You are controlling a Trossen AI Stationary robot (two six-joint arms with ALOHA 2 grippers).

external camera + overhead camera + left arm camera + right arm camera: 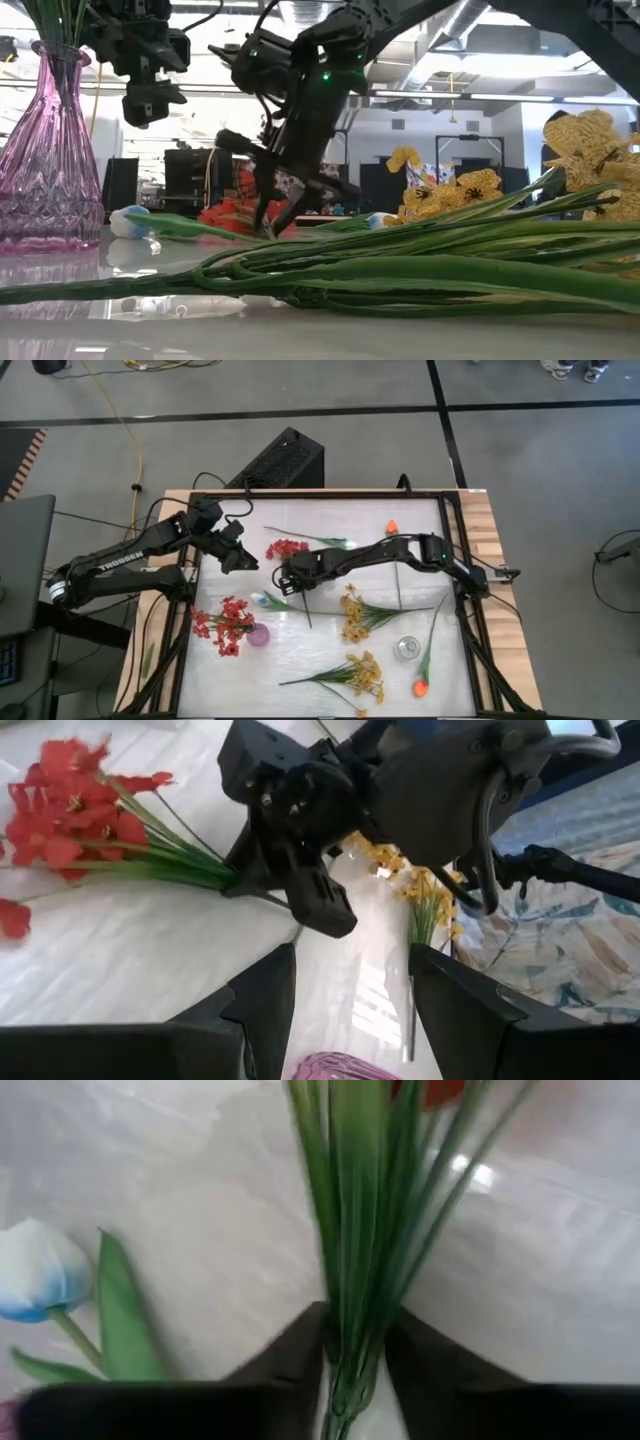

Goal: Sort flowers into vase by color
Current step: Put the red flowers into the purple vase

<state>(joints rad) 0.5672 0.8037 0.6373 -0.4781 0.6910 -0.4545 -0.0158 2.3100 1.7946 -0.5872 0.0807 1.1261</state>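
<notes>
My right hand [290, 582] is low over the middle of the white counter [420, 540], with its two dark fingers [290, 1355] set either side of the green stems of the red-blossomed artificial spray [286, 548]. The fingers stand narrow and close against the stems, but I cannot tell whether they have truly gripped. The spray's long axis runs from its red head, toward the far edge of the counter, back to my fingers and on past them toward the near side, so any lift would take it near the middle of its length, I judge.

My left hand [238, 550] hangs wide and empty just beside the red head, on its left.

The pink cut-glass vase [258, 636], already holding red flowers [222, 624], stands to the near-left of my right hand, well apart. Between the two lies a pale blue-white tulip with a green leaf [265, 601], close by the stems; it may snag. Yellow small-bloom sprays [355, 616] lie to the right, and another [352, 676] toward the near edge. Two orange tulips [420, 686] [392, 527] and a clear glass jar [407, 648] sit toward the right side.
</notes>
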